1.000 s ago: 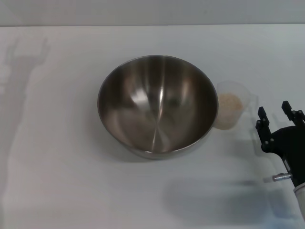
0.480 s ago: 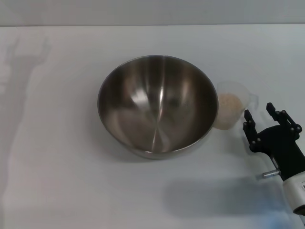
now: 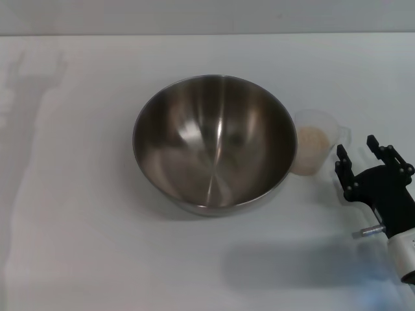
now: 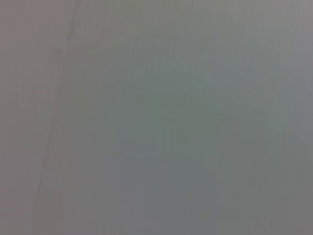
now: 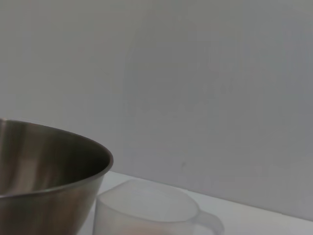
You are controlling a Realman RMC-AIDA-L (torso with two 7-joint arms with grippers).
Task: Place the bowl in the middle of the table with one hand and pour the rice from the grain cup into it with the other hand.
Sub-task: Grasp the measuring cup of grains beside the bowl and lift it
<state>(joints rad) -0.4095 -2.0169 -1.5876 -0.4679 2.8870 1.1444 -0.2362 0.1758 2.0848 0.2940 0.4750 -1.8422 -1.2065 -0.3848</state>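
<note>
- Since 1.0 s ago, right gripper [image 3: 356, 152] has advanced from the table's right edge toward grain cup [image 3: 315, 149]; jaws part open, empty.
- Cup holds rice [image 3: 312, 138], touching the right rim of bowl [image 3: 214, 142], which sits mid-table [image 3: 78, 227].
- Straddle the handle squarely before closing.
- Left gripper: out of sight.

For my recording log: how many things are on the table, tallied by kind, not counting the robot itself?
Steel bowl: 1
Clear grain cup: 1, standing beside the bowl
Heap of rice: 1, inside the grain cup
Total: 3
The right claw is open near the cup; the left claw is not in view.
</note>
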